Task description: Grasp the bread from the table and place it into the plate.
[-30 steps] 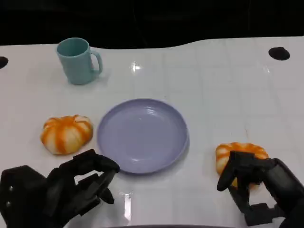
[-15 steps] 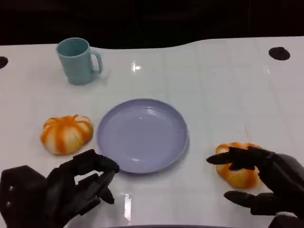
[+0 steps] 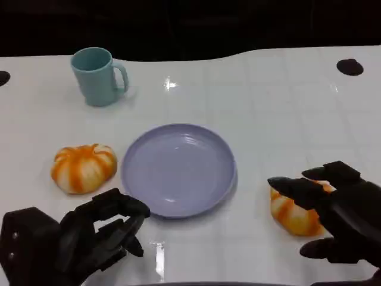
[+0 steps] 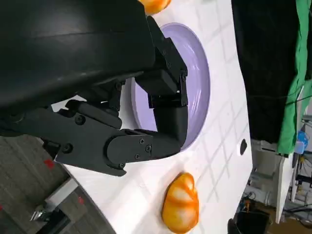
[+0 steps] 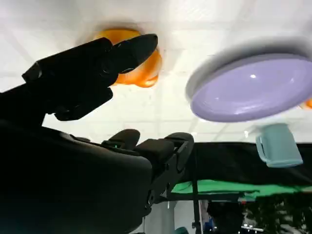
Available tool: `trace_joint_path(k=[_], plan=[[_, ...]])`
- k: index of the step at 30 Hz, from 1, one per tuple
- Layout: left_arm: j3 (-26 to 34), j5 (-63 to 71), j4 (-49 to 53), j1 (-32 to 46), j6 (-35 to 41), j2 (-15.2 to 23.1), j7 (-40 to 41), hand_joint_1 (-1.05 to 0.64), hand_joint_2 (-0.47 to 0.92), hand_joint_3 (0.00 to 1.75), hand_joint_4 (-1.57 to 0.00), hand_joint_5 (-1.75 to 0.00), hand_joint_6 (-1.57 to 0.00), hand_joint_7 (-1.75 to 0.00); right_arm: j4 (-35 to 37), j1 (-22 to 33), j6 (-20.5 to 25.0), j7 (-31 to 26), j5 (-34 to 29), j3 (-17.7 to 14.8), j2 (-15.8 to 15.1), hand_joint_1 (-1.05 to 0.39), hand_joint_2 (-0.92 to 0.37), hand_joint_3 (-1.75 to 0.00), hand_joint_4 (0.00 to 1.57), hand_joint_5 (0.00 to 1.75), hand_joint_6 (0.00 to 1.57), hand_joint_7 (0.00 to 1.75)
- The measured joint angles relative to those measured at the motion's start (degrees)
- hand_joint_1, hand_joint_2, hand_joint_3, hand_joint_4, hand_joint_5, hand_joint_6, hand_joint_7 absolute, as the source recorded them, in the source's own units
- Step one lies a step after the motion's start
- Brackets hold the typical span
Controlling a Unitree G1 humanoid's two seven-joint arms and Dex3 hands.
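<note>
Head view of a white worktop (image 3: 280,107). A lavender plate (image 3: 178,168) lies at the centre of the scene, bare of contents. Two orange-and-white striped bread rolls rest on the worktop, one on either side of the plate. The left bread (image 3: 83,167) sits at about 9 o'clock from the plate, just beside its rim and untouched. The right bread (image 3: 293,211) sits at about 4 o'clock from the plate, near its rim but apart from it.

The right hand (image 3: 339,217) hovers over the right bread with its fingers (image 3: 294,189) spread apart, reaching across the top of the roll; it holds nothing, and whether the fingers touch the crust cannot be told. In the right wrist view the same hand (image 5: 92,73) extends dark fingers in front of the roll (image 5: 146,70), with the plate (image 5: 248,90) and cup (image 5: 278,145) beyond.

The left hand (image 3: 89,235) sits at about 7 o'clock from the plate, fingers curled loosely inward around nothing. The left wrist view shows this hand (image 4: 122,122) beside the plate's rim (image 4: 202,78), with one roll (image 4: 181,204) further along the worktop.

A teal cup (image 3: 97,75) stands upright at about 11 o'clock from the plate, well apart from it, handle toward 3 o'clock.
</note>
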Motion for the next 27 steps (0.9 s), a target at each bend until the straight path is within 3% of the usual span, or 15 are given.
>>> trace_joint_path(k=[8,19,27], plan=[[-0.4,0.8,0.0,0.0,-0.6,0.0,0.0,-0.4,0.92,0.46,-0.6,-1.75,-0.61,-1.32,4.9,-4.9,2.6,1.2,-6.4,4.3,-0.4,-0.5,-0.74,0.0,0.0,0.55,0.36,0.04],[-0.4,0.7,-0.2,0.1,-0.6,-0.2,0.0,-0.42,0.92,0.45,-0.6,-1.75,-0.62,-1.31,16.2,-11.6,6.1,1.2,-6.9,9.0,-0.3,-0.46,-0.79,-0.01,0.02,0.54,0.37,0.02],[-0.4,0.7,-0.6,0.2,-0.6,-0.3,0.0,-0.43,0.92,0.44,-0.61,-1.75,-0.62,-1.31,22.5,-15.9,9.6,1.1,-7.9,11.8,0.0,-0.44,-0.83,0.0,0.12,0.37,0.38,0.0]])
